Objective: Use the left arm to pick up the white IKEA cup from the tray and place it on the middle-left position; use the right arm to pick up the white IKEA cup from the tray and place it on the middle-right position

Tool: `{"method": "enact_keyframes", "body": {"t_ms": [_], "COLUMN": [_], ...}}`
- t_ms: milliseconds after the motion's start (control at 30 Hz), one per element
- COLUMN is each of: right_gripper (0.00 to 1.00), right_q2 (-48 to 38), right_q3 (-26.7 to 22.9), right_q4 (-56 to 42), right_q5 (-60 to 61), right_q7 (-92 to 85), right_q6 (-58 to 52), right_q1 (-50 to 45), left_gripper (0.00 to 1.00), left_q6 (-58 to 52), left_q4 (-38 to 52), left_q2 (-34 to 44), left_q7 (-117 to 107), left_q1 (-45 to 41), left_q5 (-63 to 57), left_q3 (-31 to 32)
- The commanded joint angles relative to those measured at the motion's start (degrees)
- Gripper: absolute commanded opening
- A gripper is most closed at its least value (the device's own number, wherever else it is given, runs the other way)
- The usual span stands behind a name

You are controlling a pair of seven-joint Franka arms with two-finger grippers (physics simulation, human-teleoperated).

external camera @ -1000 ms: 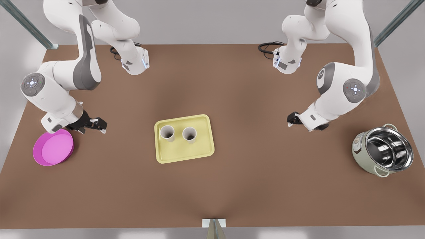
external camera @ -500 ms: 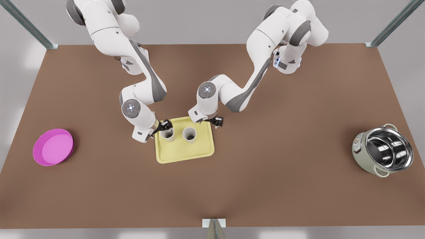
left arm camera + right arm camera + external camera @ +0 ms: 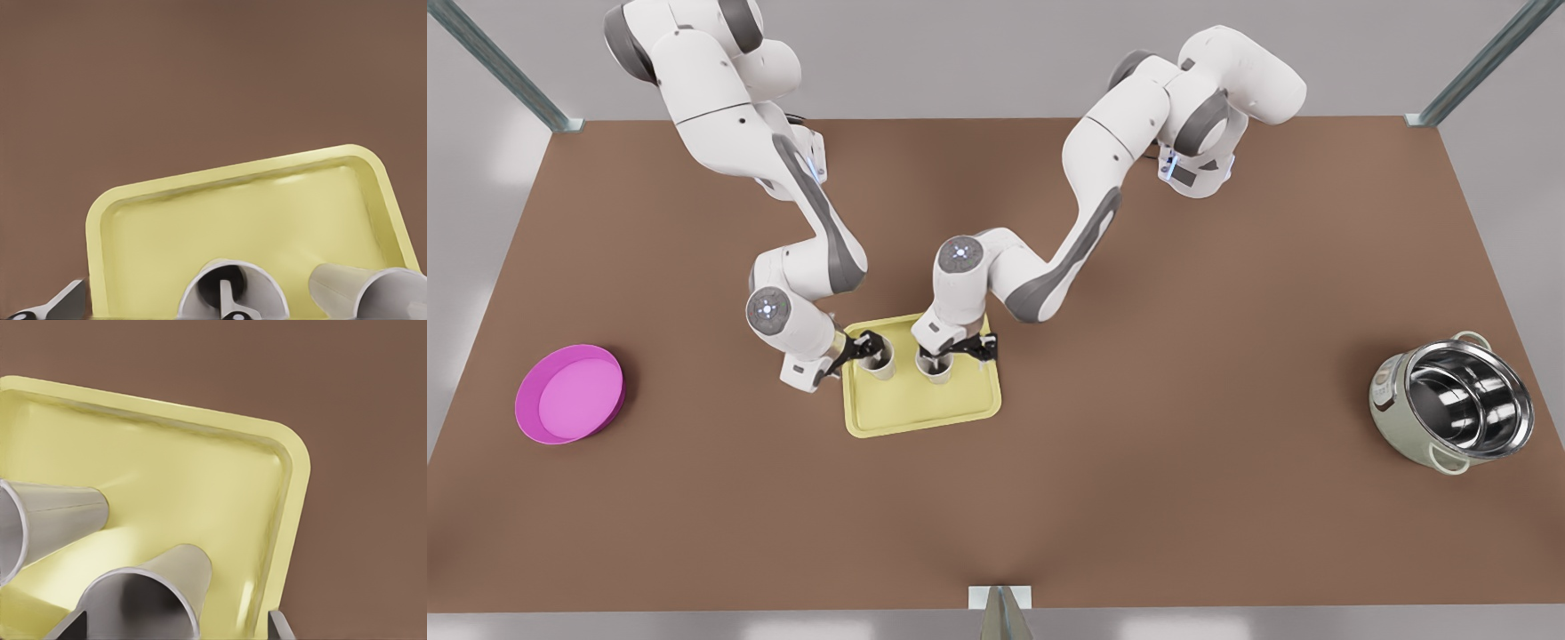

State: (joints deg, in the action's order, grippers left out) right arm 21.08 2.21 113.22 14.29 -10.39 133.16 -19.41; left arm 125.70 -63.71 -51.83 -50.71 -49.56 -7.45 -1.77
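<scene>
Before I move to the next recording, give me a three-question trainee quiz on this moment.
1. True or false: both white cups stand on the tray.
2. Which cup is the left hand at? A) the cup on the front view's left B) the cup on the front view's right
3. Fill in: one finger of the left hand sits ___ its cup's rim.

Key: 1 true. 2 A. 3 inside, with the other finger outside the wall; the right hand straddles the other cup.
</scene>
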Motion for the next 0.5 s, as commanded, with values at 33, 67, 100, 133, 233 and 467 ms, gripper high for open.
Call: {"method": "enact_keyframes", "body": {"t_ms": [33,67,100,133,233,467], "right_gripper": [1.00,1.00,1.00,1.00,1.00,1.00], "right_q2": [-0.34,-0.25,-0.16,-0.16,0.19,2.74], "right_q3": [-0.01,-0.01,-0.01,-0.01,-0.10,-0.01], "right_q4": [0.25,0.33,0.51,0.51,0.42,0.51], "right_q5": [1.09,0.91,-4.88,-8.14,-8.49,-8.58], "right_q7": [-10.97,-10.53,-5.54,-1.92,-1.83,-0.69], "right_q6": [-0.18,-0.18,-0.62,-1.41,-1.33,-1.24], "right_q1": [-0.10,-0.10,-0.10,-0.28,-0.19,-0.72], "left_gripper": [0.98,0.98,0.98,0.98,0.98,0.98], "left_q6": [-4.15,-4.15,-4.15,-4.06,-3.18,1.83], "left_q4": [-0.19,-0.19,-0.19,-0.19,-0.19,0.60], "left_q2": [0.24,0.15,-0.20,-0.38,-1.87,-2.93], "left_q7": [-9.84,-9.93,-10.28,-10.37,-11.16,-16.26], "left_q1": [-0.89,-1.07,-1.25,-1.25,-1.16,-1.33], "left_q5": [-1.95,-1.95,-1.87,-1.43,-1.43,-1.34], "left_q3": [0.01,0.01,0.01,0.01,0.01,0.19]}}
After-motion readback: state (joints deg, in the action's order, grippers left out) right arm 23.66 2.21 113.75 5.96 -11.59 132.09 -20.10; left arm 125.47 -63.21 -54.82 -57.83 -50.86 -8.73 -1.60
